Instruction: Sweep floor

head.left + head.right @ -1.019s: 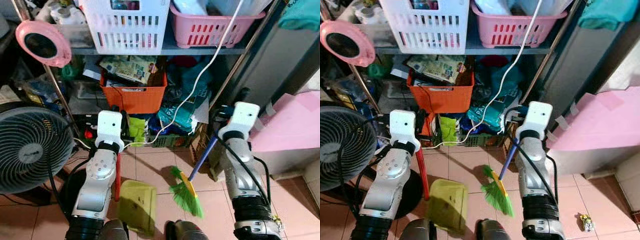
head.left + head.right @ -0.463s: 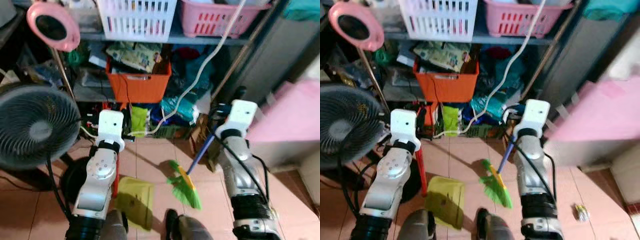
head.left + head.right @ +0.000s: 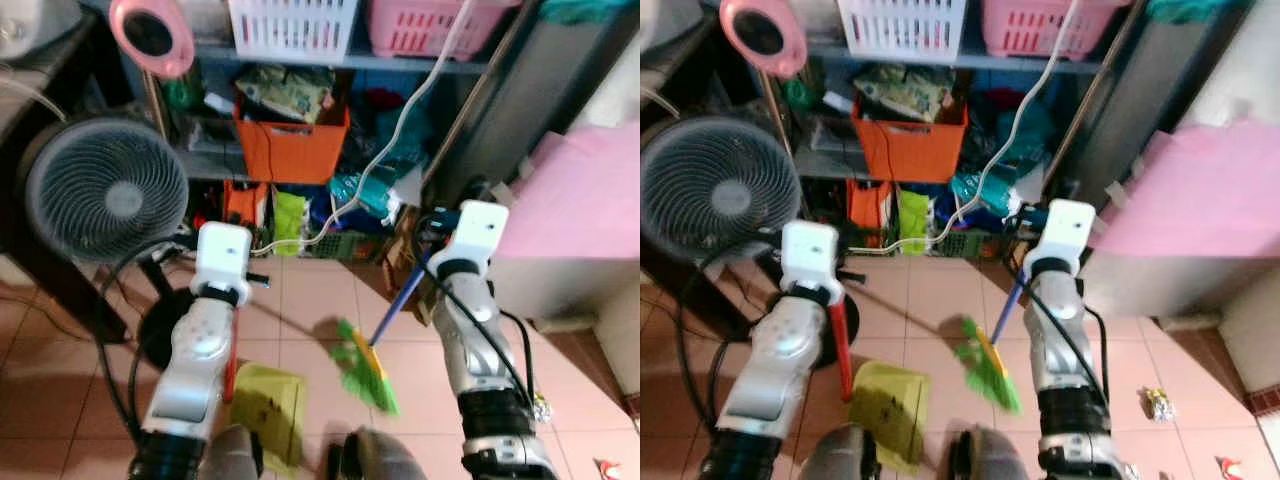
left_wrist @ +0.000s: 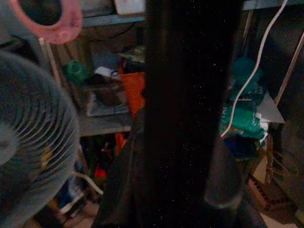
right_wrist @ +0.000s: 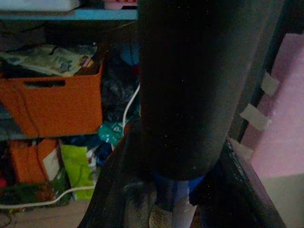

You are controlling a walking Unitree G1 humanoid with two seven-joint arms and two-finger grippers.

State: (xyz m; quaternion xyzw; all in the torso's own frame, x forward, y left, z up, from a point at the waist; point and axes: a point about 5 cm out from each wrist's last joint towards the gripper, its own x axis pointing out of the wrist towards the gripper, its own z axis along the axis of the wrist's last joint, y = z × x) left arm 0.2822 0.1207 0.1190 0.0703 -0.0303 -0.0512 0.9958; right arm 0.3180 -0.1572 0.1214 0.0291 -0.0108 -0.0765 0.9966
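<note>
- The broom (image 3: pixel 366 366) had bright green bristles, a yellow band and a blue handle.
- The dustpan (image 3: pixel 268 416) was yellow-green, with a red handle.
- The floor (image 3: pixel 310 300) was pinkish terracotta tile with pale grout lines.
- The crate (image 3: pixel 291 152) was orange.
- The two baskets were white (image 3: pixel 292 14) and pink (image 3: pixel 420 27).
- The fan (image 3: pixel 107 190) was dark grey.
- The ring mirror (image 3: pixel 152 36) was pink.
- The cable (image 3: pixel 400 120) was white.

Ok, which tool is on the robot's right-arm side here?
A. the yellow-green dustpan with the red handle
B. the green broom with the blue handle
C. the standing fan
B: the green broom slants its blue handle up to the right claw, while the dustpan sits under the left arm.
</note>
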